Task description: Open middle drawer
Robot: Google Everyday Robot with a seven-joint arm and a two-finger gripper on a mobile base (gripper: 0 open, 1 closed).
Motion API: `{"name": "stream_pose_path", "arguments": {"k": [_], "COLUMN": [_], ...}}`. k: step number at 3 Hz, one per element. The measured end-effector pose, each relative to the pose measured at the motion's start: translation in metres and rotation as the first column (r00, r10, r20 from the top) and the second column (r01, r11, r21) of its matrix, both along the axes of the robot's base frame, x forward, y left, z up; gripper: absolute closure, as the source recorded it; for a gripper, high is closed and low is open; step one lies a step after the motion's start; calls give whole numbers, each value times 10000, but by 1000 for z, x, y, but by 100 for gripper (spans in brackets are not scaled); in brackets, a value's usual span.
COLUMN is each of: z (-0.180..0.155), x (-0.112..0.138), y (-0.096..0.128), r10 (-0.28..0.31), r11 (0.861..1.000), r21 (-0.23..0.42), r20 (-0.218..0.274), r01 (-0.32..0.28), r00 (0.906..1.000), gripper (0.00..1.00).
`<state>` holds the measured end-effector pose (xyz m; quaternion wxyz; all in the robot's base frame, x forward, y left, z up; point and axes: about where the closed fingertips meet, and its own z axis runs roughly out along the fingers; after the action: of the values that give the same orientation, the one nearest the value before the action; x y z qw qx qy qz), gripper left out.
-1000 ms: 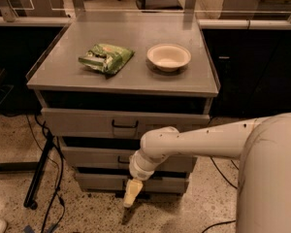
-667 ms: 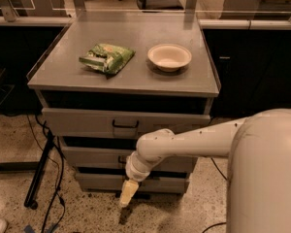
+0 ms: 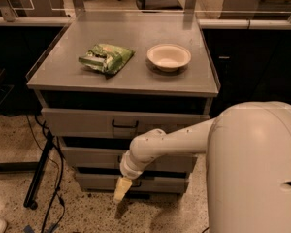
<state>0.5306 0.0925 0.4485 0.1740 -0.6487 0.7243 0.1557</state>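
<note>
A grey metal cabinet has three drawers stacked under its top. The middle drawer (image 3: 87, 158) is a grey front below the top drawer (image 3: 82, 123); its small black handle is mostly hidden behind my wrist. The bottom drawer (image 3: 94, 181) is below it. All three fronts stick out a little, stepped. My gripper (image 3: 121, 190) hangs from the white arm (image 3: 169, 142), pointing down in front of the bottom drawer, below the middle drawer's handle and holding nothing.
On the cabinet top (image 3: 63, 74) lie a green snack bag (image 3: 105, 57) and a white bowl (image 3: 169, 57). Black cables and a stand leg (image 3: 41, 171) are on the speckled floor at left. Dark counters stand on both sides.
The arm and gripper have shifted slightly left and closer to the drawer fronts. The drawers have not moved.
</note>
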Motion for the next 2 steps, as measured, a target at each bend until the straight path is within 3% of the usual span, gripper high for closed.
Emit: {"name": "stream_pose_path", "arguments": {"k": [2], "z": [-31], "x": [13], "y": [13], "r10": [-273], "r11": [9996], "r21": [-64], "r20": [-336], "r01": [271], "r00": [9991], "gripper": [0]}}
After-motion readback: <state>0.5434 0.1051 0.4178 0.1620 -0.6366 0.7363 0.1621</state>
